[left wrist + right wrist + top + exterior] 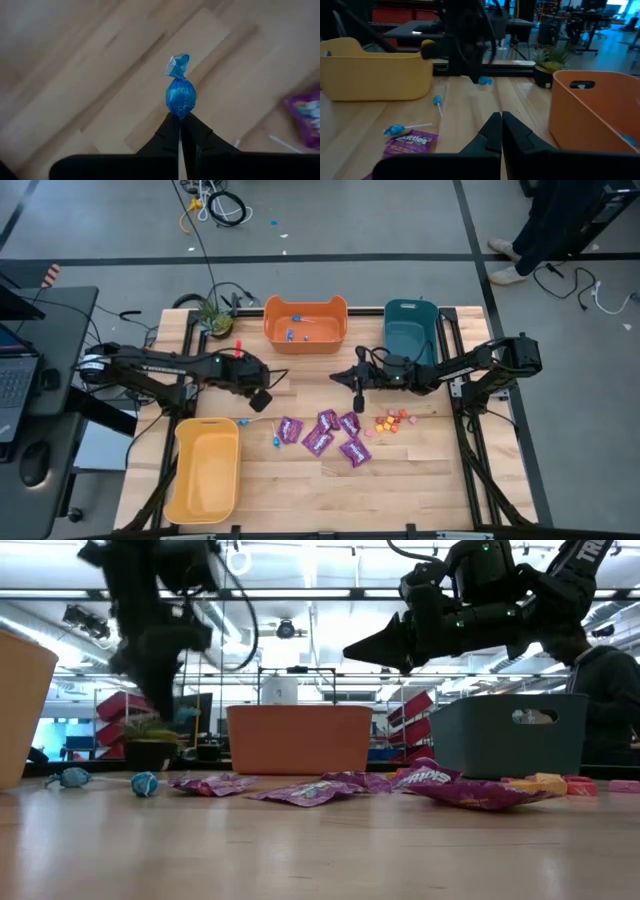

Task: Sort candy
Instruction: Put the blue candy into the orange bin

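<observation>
Left claw (180,119) clenched on a blue lollipop (180,96) stick, above the table near the orange bin (305,325); right claw (501,121) clenched, empty.

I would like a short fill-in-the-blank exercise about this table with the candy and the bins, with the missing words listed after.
1. The left tool is shut on a lollipop wrapped in ____.
2. The right tool is shut and holds ____.
3. Blue lollipops already lie in the ____ bin.
4. The yellow bin holds ____ candy.

Missing words: blue; nothing; orange; no
</observation>
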